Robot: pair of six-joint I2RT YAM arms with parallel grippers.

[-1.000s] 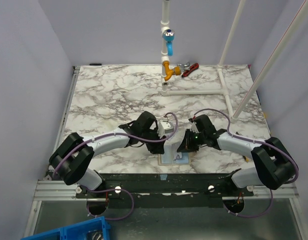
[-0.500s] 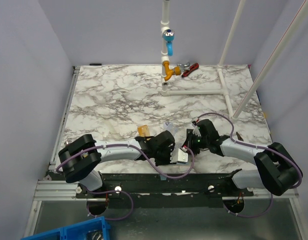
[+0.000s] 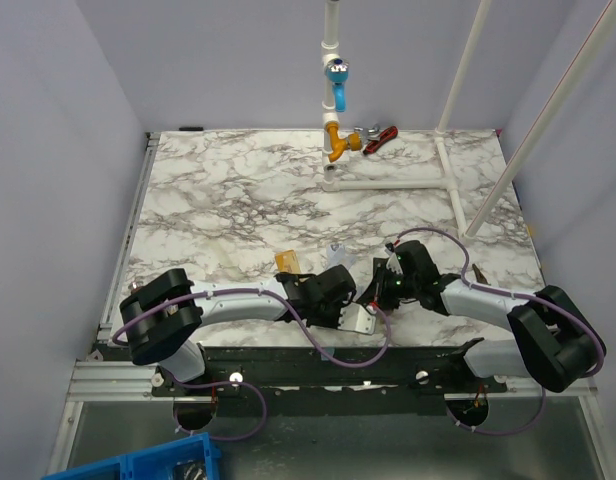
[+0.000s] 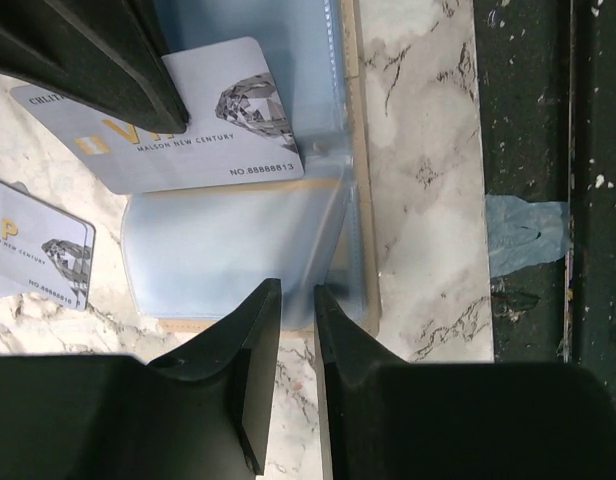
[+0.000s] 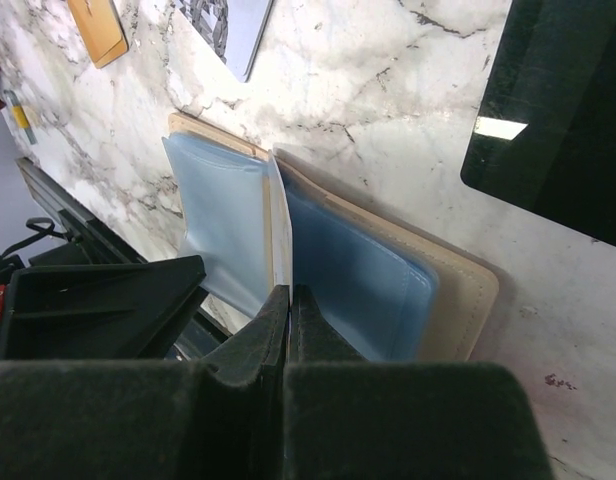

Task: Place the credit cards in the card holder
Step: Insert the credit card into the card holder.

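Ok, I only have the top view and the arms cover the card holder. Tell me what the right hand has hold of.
Observer: The right hand is shut on a silver card, held on edge over the open card holder.
Operator: Now give me the left hand.
Observer: The left hand is open by a slim gap, over a corner of the holder, with no card in it.
Operator: Report the black card.
Observer: The black card lies flat on the marble table beside the holder, outside it.
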